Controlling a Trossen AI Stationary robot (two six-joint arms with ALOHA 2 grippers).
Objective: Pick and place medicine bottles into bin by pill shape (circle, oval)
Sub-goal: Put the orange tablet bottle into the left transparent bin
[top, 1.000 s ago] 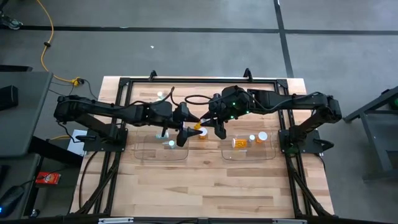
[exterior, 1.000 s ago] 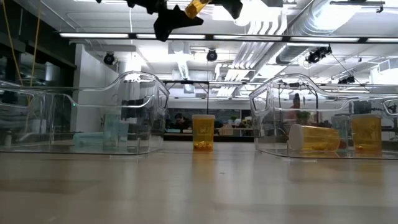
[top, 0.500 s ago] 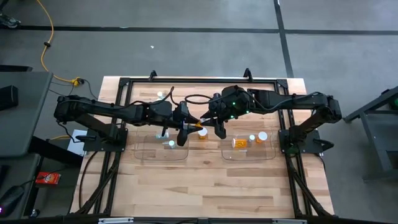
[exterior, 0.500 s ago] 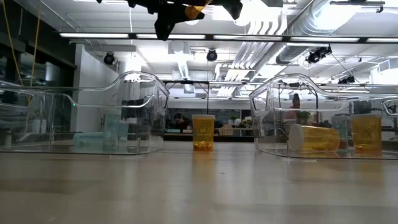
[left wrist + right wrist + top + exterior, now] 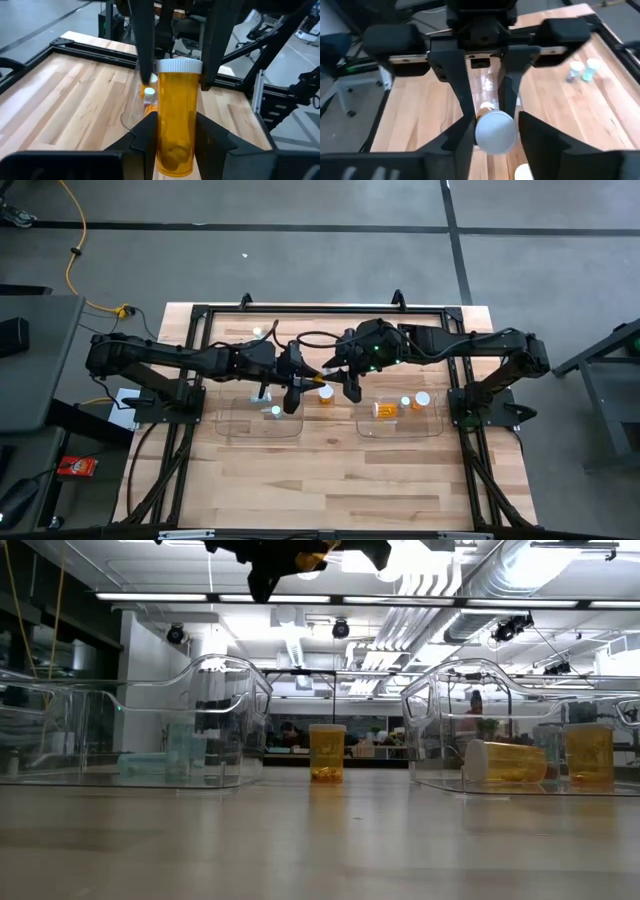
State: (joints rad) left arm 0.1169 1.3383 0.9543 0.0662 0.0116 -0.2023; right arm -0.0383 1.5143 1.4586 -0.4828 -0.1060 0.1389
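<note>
Amber bottle (image 5: 174, 125) w/ white cap (image 5: 493, 131) hangs in the air above mid-counter, between both hands, nearer the back edge than the front. In the left wrist view we see the left hand (image 5: 174, 145) pinching the bottle's lower body, fingers tight on both sides, a few round pills lying in the bottom. The right hand (image 5: 492, 134) sits around the cap end; its fingers flank the cap, but we can't tell if they're pressing it or have let go. From above, both hands meet at counter centre (image 5: 318, 383), w/ the arms reaching in from the left & right edges. On the wooden counter (image 5: 330, 465) we see two clear bins: left bin (image 5: 240, 425) holds pale teal bottles (image 5: 275, 412), right bin (image 5: 430, 425) holds amber ones, one lying on its side (image 5: 505, 762), another upright (image 5: 590, 754). One more amber bottle (image 5: 326, 752) stands upright on the bare counter between the bins, apart from both.
</note>
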